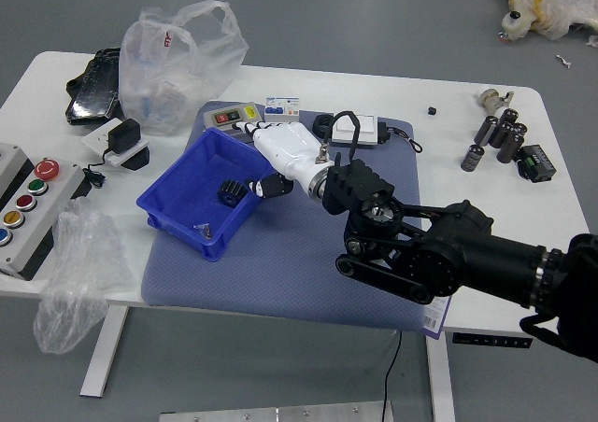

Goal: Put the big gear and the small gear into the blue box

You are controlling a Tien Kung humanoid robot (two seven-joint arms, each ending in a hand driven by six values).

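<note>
Well, well left of the blue box (177, 237) is a panel of coloured buttons (44, 217), and a clear plastic bag (173, 78) stands beyond the box's far-left side. Inside the box, toward its near corner, lies the small gear (203, 229) (a tiny thing, hard to make out). Right of it, still within the box's walls, sits the big gear (232, 192), dark and toothed. My right hand (288, 153) hovers at the box's right side, its fingers reaching over the far-right rim and its thumb held apart from them; I am pinching nothing. Well right of the box, black cylinders (486, 130) stand in a cluster.
</note>
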